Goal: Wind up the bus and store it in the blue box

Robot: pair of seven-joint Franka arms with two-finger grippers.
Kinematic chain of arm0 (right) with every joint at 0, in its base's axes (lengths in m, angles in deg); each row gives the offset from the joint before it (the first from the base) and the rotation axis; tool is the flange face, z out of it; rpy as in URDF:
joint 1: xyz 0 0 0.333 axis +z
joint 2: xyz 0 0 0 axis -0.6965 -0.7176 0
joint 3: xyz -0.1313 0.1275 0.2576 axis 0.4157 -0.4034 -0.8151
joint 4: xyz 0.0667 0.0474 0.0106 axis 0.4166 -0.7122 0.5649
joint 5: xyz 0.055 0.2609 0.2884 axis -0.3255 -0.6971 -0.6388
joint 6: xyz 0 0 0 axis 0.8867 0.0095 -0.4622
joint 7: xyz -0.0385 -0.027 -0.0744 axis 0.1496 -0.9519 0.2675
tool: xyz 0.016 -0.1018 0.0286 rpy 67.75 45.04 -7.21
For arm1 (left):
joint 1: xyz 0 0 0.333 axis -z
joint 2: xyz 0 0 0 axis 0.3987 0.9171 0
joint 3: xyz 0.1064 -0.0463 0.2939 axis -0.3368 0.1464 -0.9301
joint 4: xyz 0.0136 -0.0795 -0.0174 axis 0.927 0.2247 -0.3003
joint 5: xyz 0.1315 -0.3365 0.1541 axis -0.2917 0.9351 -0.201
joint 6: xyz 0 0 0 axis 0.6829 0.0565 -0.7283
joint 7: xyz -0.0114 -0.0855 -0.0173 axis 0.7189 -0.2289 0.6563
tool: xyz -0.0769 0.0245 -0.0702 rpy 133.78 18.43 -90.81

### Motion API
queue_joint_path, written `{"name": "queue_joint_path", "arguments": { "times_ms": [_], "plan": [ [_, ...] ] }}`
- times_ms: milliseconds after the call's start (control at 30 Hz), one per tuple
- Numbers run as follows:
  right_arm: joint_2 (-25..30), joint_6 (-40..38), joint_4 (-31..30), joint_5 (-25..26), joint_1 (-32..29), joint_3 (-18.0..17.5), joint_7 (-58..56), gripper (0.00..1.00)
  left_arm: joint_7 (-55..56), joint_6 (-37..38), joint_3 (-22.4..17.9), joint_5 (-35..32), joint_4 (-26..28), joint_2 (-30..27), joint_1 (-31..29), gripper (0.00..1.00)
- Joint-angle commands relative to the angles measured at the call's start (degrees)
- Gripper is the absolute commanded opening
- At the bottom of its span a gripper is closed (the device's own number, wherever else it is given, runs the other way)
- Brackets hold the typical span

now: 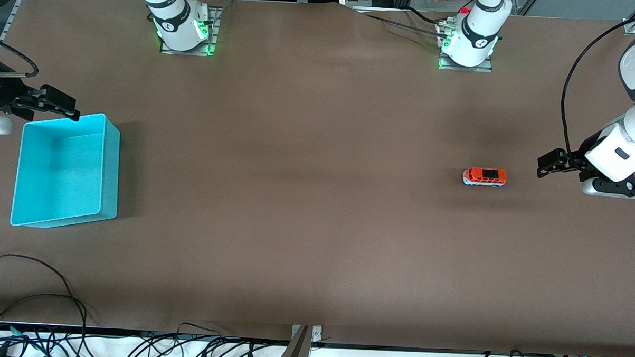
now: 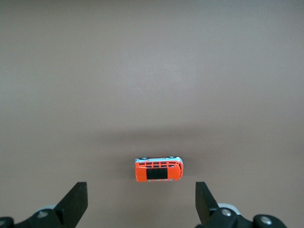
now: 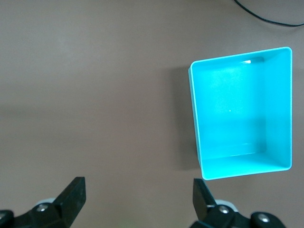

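Observation:
The bus [image 1: 484,177] is a small toy with an orange body and a white-and-blue lower strip. It stands on its wheels on the brown table toward the left arm's end. My left gripper [image 1: 545,166] hangs open in the air high above the table. In the left wrist view the bus [image 2: 159,170] lies just ahead of the open left gripper [image 2: 141,205], not between the fingers. The blue box [image 1: 64,169] sits empty at the right arm's end. My right gripper [image 1: 69,109] hangs open well above the height of the box's rim. In the right wrist view that gripper [image 3: 137,199] is over bare table beside the box [image 3: 242,114].
The two arm bases [image 1: 183,26] [image 1: 467,43] stand at opposite ends of the table. Loose cables [image 1: 54,296] trail over the near edge by the box's end. A cable [image 3: 266,16] lies on the table near the box. Brown table [image 1: 296,172] lies between bus and box.

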Motion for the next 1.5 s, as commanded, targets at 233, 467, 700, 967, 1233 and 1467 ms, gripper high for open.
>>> {"name": "queue_joint_path", "arguments": {
  "times_ms": [233, 467, 700, 967, 1233, 1467],
  "plan": [
    [0.22, 0.32, 0.41, 0.18, -0.09, 0.71, 0.6, 1.0, -1.19, 0.56, 0.4, -0.66, 0.28, -0.45, -0.35, 1.0],
    [0.22, 0.32, 0.41, 0.18, -0.09, 0.71, 0.51, 1.0, -0.76, 0.56, 0.4, -0.66, 0.28, -0.36, -0.35, 1.0],
    [0.13, 0.41, 0.41, 0.44, -0.09, 0.71, 0.51, 1.0, -0.67, 0.56, 0.4, -0.66, 0.28, -0.45, -0.27, 1.0],
    [0.13, 0.32, 0.41, 0.44, -0.09, 1.06, 0.51, 1.0, -0.75, 0.56, 0.4, -0.66, 0.28, -0.45, -0.35, 1.0],
    [0.13, 0.41, 0.41, 0.27, -0.09, 1.06, 0.51, 1.0, -0.76, 0.56, 0.4, -0.66, 0.28, -0.45, -0.27, 1.0],
    [0.13, 0.41, 0.41, 0.27, -0.09, 1.06, 0.51, 1.0, -0.84, 0.56, 0.4, -0.66, 0.28, -0.36, -0.27, 1.0]
  ]
}}
